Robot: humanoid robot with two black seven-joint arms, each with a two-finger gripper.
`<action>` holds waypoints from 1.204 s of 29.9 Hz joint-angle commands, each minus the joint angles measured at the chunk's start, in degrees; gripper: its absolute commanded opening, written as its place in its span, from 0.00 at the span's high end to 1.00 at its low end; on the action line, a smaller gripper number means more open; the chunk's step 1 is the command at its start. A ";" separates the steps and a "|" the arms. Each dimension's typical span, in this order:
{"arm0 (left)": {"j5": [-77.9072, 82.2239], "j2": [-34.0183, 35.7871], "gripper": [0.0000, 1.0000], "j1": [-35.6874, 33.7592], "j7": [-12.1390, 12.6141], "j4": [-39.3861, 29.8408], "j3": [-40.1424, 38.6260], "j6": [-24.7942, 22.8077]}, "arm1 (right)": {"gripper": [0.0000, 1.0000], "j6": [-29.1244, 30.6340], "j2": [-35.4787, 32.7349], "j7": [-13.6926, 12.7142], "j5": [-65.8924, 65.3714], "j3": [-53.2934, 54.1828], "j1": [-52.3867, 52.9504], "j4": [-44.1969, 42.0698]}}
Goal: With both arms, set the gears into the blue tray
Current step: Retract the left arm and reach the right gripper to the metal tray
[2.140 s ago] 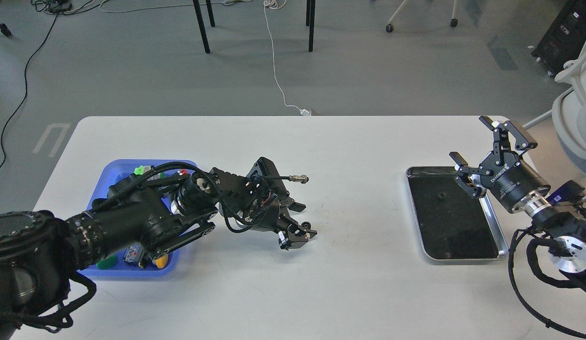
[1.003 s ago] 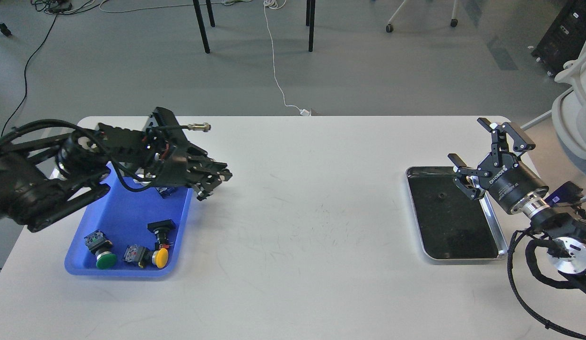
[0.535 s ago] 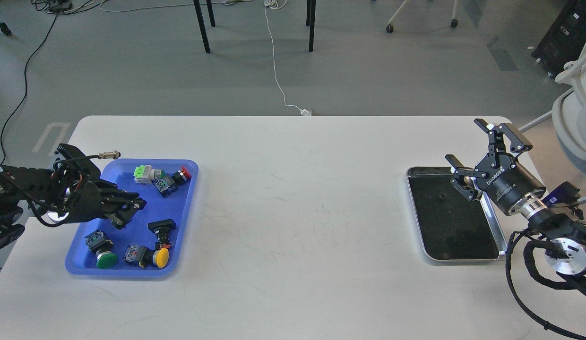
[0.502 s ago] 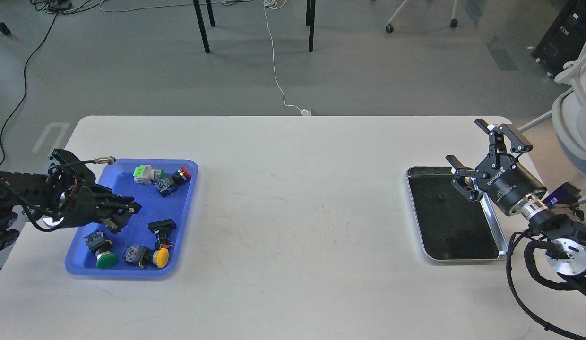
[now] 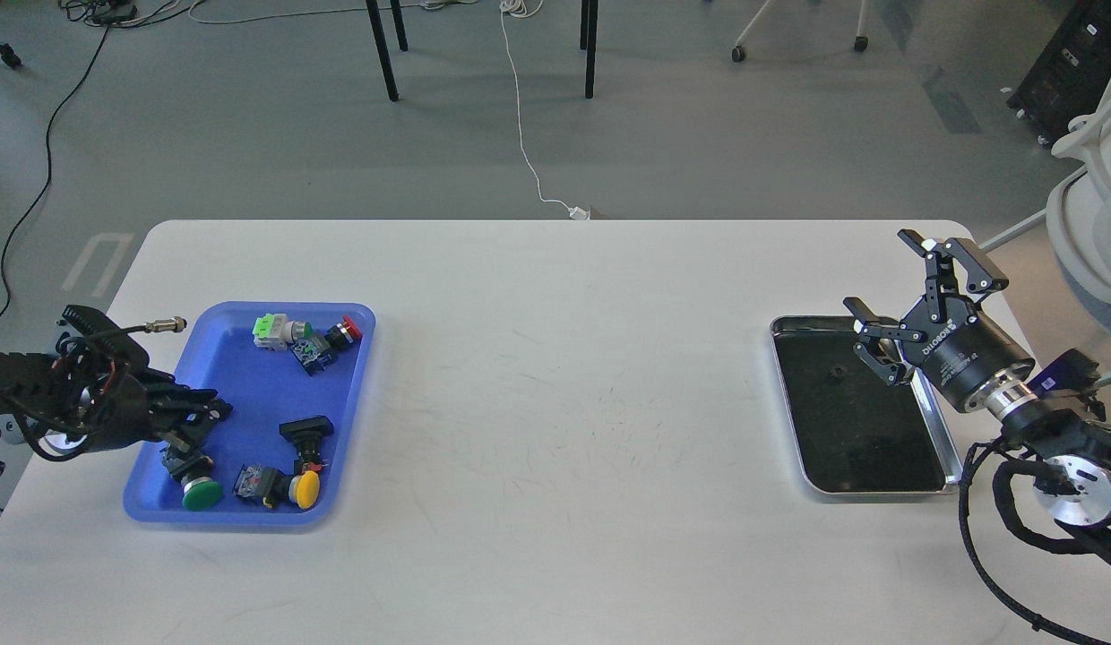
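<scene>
No gear left in silver tray (image 5: 934,421) at worktop's right edge, right hand (image 5: 881,309) spread above it; left hand (image 5: 197,421) over blue tray (image 5: 251,385), state unreadable.

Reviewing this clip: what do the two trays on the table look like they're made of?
The blue tray looks like moulded plastic: uniform bright blue, matte, rounded corners, soft low rim. The silver tray appears to be metal, probably steel: its thin rim is shiny and reflective. Its bottom is dark and dull, perhaps a liner or coating; I can't tell which.
</scene>
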 commanded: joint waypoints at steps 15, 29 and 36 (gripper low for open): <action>-40.70 -5.35 0.06 -12.22 0.00 -16.35 -7.80 1.07 | 0.03 0.44 -4.05 0.00 -13.58 -0.96 4.30 0.00; -77.23 -24.27 0.02 8.43 0.00 -17.42 -30.12 0.73 | 0.02 0.71 -13.03 0.00 -67.30 -37.23 39.01 -1.75; -77.49 -25.59 0.02 12.22 1.89 -17.68 -35.58 -2.61 | 0.01 0.79 -3.99 0.00 -74.08 -57.62 52.03 -11.41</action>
